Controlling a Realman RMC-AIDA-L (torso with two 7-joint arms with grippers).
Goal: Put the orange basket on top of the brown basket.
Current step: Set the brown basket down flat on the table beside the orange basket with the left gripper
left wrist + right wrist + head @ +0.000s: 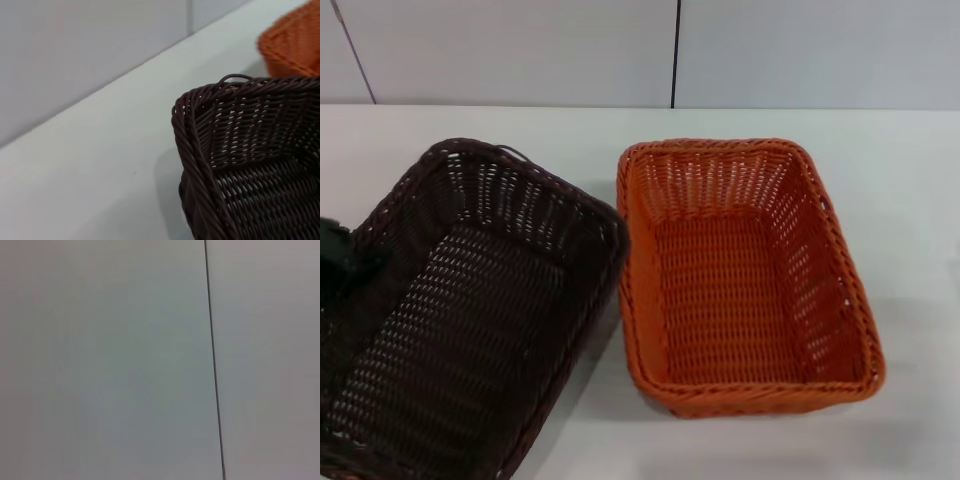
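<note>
Nearest, the brown basket, a dark woven tray with openwork sides and a braided rim, sits skewed on the white counter, nothing inside. Just beside it stands the bright orange basket, likewise holding nothing. At its outer rim is the left gripper; its jaws are pressed on the brown rim.

Dark, nearly black left pincer body, blocky shape, matte casing
</note>
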